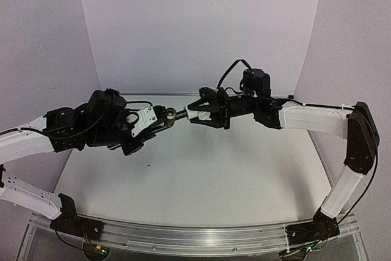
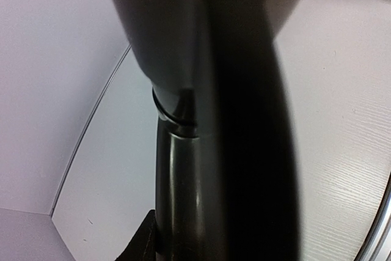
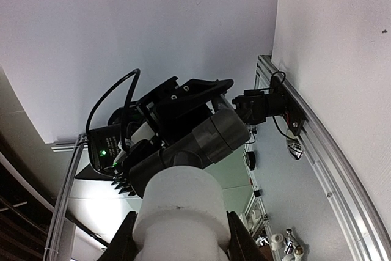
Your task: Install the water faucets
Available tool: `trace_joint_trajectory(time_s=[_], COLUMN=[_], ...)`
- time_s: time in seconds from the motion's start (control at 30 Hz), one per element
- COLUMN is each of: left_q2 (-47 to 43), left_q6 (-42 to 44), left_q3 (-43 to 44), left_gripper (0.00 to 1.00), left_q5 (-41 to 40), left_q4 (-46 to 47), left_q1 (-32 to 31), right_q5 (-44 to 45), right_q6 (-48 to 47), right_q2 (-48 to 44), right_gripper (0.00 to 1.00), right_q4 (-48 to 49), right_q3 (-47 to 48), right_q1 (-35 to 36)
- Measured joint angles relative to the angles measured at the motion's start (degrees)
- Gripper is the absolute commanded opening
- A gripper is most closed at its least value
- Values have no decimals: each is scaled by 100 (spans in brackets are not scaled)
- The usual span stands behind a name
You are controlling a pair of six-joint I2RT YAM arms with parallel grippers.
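Both arms meet in mid-air above the white table (image 1: 201,175). My left gripper (image 1: 160,116) is shut on the black pipe of the water faucets (image 1: 166,116), whose grey metal end (image 1: 173,113) points right. In the left wrist view this pipe (image 2: 183,181) fills the middle and hides the fingers. My right gripper (image 1: 194,113) is shut on the white fitting (image 1: 193,114). In the right wrist view the white fitting (image 3: 180,212) sits between both black fingers (image 3: 125,239), its face close to the pipe's grey end (image 3: 214,139). I cannot tell whether they touch.
An aluminium rail (image 1: 195,236) with both arm bases runs along the near edge. White walls close in the back and sides. A small dark speck (image 1: 148,165) lies on the table. Several small fittings (image 3: 287,241) show beyond the table edge.
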Motion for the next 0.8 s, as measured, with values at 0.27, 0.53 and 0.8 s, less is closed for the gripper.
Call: trace_joint_trajectory(time_s=[0.27,0.53,0.8], left_q2=[14,10,0], left_q6=[-27,-39,-137], left_q3=[-93,-111,-112], left_gripper=[0,0,0], left_q5=[167,158,206], left_q4=[330,452,470], left_q1=[-66,-59,-59], right_q5=[-63,-64,-69], right_q6=[-3,-13,-145], right_q2=[4,11,11], right_gripper=[49,76,98], right_q4=[120,169,183], right_q3=[0,0,0], right_q1=[210,196,159])
